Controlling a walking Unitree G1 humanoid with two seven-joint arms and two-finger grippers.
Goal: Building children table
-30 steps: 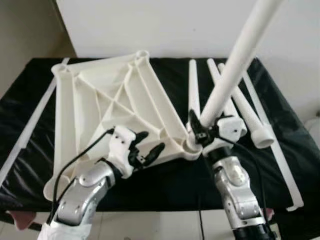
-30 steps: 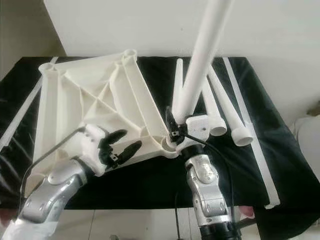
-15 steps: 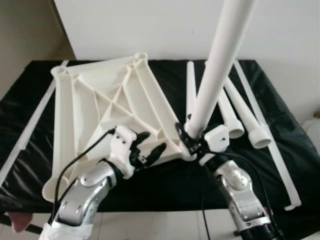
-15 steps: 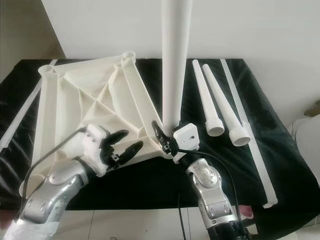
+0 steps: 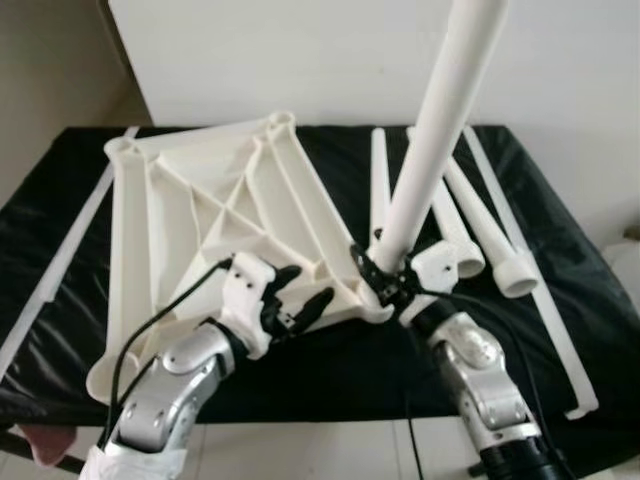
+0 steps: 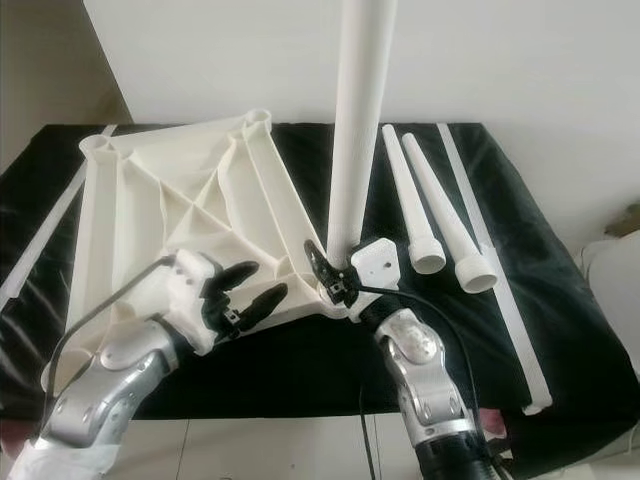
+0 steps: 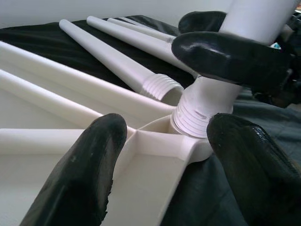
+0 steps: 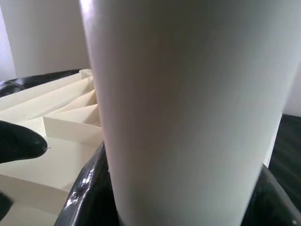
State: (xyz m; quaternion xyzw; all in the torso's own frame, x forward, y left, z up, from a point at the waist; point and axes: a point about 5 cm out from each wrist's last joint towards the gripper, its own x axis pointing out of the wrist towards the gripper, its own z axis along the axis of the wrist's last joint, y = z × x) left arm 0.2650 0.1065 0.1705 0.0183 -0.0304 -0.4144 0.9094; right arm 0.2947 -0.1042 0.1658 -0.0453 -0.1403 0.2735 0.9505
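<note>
Tabletop (image 5: 210,215) lies on black cloth (image 5: 560,260) by white wall (image 5: 300,60).

Your upright table leg (image 6: 356,120) runs off the top edge; its threaded end (image 7: 195,120) looks partly sunk in the corner socket (image 7: 162,129), depth unclear.

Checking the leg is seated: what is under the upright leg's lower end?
The upright leg has its threaded end in the tabletop corner socket; the right pincer grips it. The socket's inside is covered.

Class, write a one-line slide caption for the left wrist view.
Right gripper seats threaded table leg into upturned tabletop corner socket, framed by open left gripper.
</note>
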